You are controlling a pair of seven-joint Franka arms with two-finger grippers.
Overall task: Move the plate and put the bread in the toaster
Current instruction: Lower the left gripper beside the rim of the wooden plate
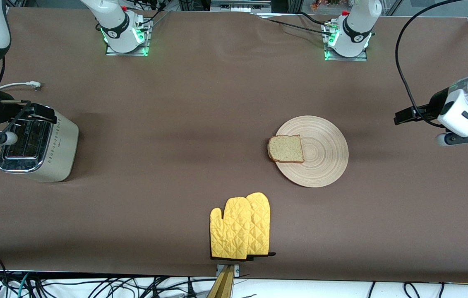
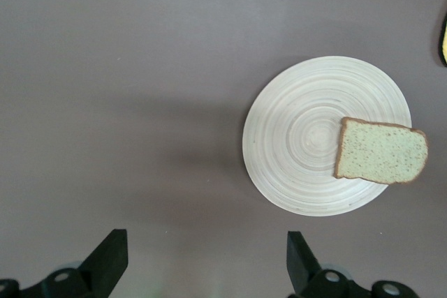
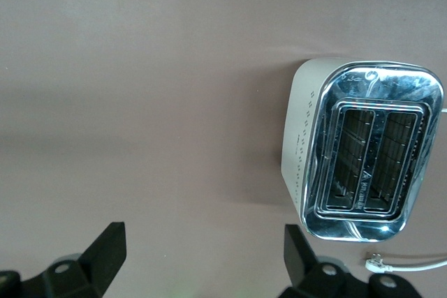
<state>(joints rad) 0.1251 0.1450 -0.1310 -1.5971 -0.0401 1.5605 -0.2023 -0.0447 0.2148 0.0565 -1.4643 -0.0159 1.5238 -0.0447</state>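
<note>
Presently the bread slice (image 1: 286,148), light, soft and crushable, overhangs the wooden plate (image 1: 320,157) rim mid-table; pinch its crust edges. Left gripper (image 2: 202,270) and right gripper (image 3: 202,266) hover released; the toaster (image 1: 39,142) stands at the right arm's end.

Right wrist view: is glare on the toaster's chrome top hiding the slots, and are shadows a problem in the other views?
Right wrist view: the cream-beige toaster with a chrome top shows bright reflections on its rim, yet both slots stay readable. Left wrist view: a soft shadow lies on the table beside the round beige wooden plate. Front view: the plate and the speckled bread slice are evenly lit.
</note>
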